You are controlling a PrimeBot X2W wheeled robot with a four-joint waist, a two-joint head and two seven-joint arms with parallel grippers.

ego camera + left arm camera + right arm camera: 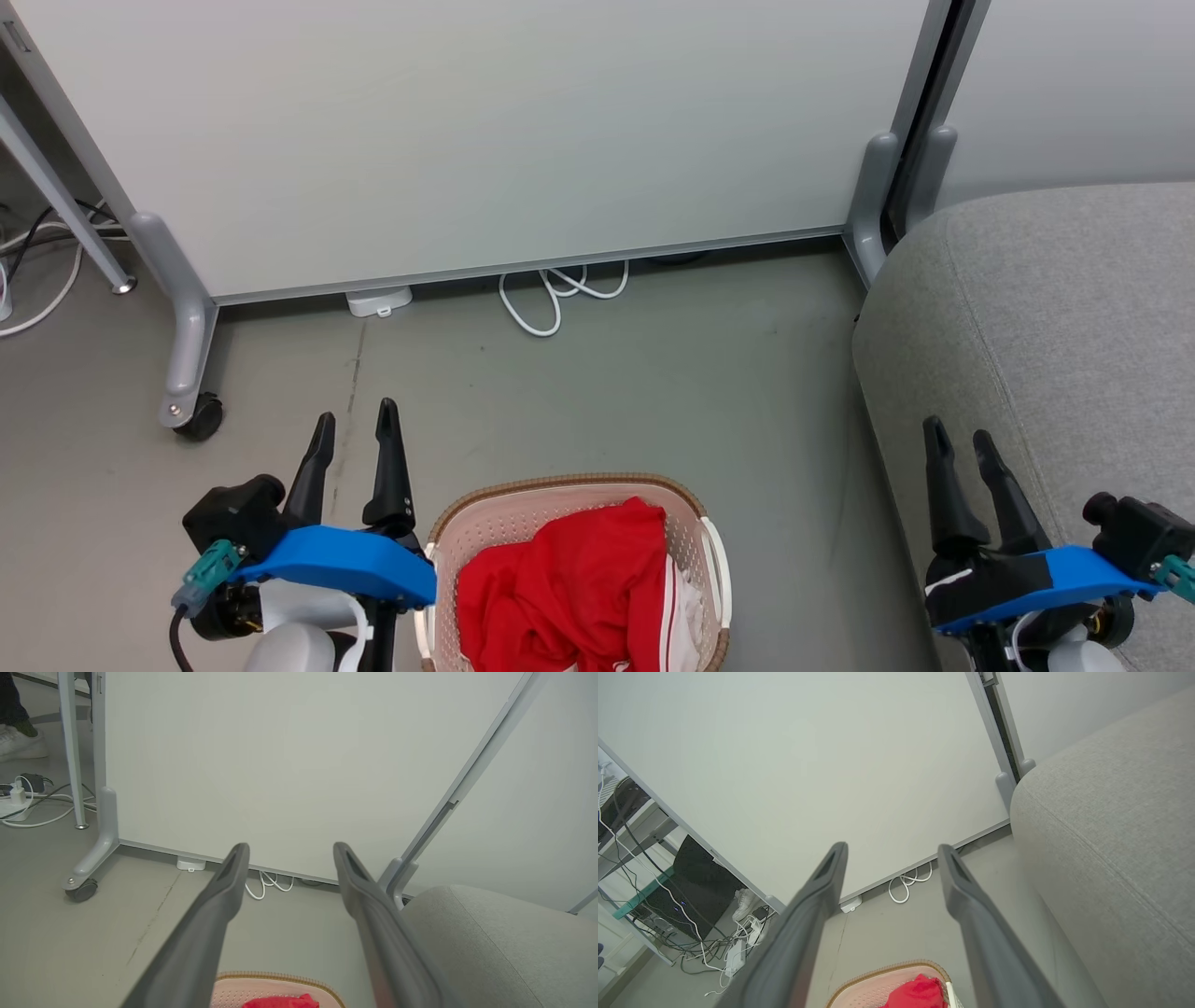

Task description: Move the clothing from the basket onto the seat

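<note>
The red clothing (569,588) with white stripes lies bunched inside the cream basket (485,523), which stands on the floor at the bottom middle of the head view. The grey seat (1055,327) rises at the right. My left gripper (355,425) hangs open just left of the basket, nothing between its fingers. My right gripper (959,439) is open over the seat's left edge, also empty. The left wrist view catches the basket rim (280,977) and a tip of the clothing (280,1002); the right wrist view has the clothing (920,991) and the seat (1111,826).
A white partition panel (467,131) on grey wheeled feet (191,411) closes off the far side. White cables (555,294) loop on the floor under it. Bare grey floor (653,392) lies between basket and panel. A person's shoe (18,742) and a cable tangle (714,947) are beyond the panel.
</note>
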